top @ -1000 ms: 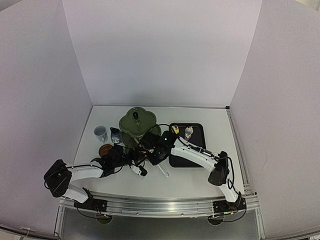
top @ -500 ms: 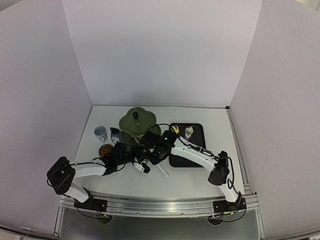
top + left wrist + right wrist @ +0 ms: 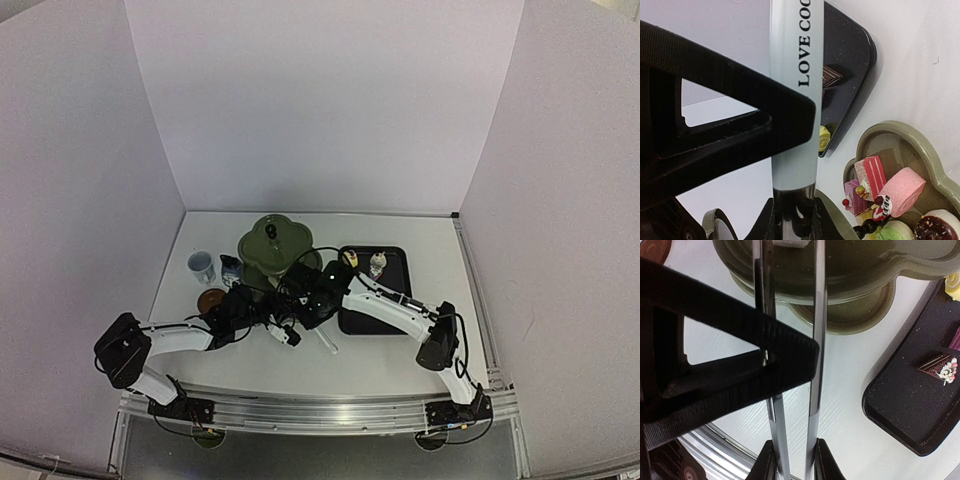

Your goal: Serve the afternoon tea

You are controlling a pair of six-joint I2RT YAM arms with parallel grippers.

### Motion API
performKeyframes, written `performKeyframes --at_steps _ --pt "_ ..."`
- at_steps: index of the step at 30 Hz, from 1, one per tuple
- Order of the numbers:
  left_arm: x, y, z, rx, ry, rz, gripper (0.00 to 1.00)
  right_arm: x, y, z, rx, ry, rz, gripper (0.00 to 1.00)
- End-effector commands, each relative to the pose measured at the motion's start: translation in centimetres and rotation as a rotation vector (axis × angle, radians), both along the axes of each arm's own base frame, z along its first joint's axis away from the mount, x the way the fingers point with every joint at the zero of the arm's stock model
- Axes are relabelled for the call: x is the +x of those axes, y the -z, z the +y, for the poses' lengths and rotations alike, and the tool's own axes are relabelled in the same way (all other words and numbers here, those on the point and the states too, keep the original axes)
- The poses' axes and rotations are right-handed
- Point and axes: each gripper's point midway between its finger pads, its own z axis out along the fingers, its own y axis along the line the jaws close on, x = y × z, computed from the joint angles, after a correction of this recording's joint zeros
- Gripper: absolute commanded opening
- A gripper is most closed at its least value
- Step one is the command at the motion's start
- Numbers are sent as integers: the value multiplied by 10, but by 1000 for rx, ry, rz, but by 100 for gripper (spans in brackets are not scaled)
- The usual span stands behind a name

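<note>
The dark green stand (image 3: 273, 243) stands at mid-table. The left wrist view shows several pastries (image 3: 890, 192) on one of its tiers (image 3: 935, 155). The pale blue cup (image 3: 201, 265), dark blue jug (image 3: 231, 270) and one brown saucer (image 3: 210, 299) are to its left. My left gripper (image 3: 792, 220) is shut on a pale grey utensil handle (image 3: 792, 100) lettered LOVE COOK, near the stand (image 3: 268, 320). My right gripper (image 3: 792, 460) is shut on the two arms of the metal tongs (image 3: 816, 365), which point at the stand's lower tiers (image 3: 850, 270).
The black tray (image 3: 385, 290) lies right of the stand and holds a chocolate pastry (image 3: 937, 367) and a yellow roll (image 3: 824, 137). Both wrists crowd together just in front of the stand. White walls close in the table on three sides.
My left arm has shifted slightly toward the stand with the handle in its grip. The right arm has hardly moved.
</note>
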Motion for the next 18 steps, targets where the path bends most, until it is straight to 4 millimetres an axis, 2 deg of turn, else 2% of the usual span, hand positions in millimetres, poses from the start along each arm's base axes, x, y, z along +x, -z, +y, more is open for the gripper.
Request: performKeyframes --at_steps 1,3,9,14,18 --pt "-3 -17 -3 -43 22 -36 0 -9 -3 14 34 -34 7 0" --pt "-4 -15 -2 -40 29 -36 0 -8 -2 14 35 -30 8 0" --pt "-5 -15 -2 -43 30 -27 0 -7 -3 15 40 -15 8 29" --pt "-6 -18 -2 -55 29 -21 0 -6 -8 14 48 -1 0 40" --pt "-6 -17 -1 -55 26 -17 0 -7 -14 15 67 0 -4 43"
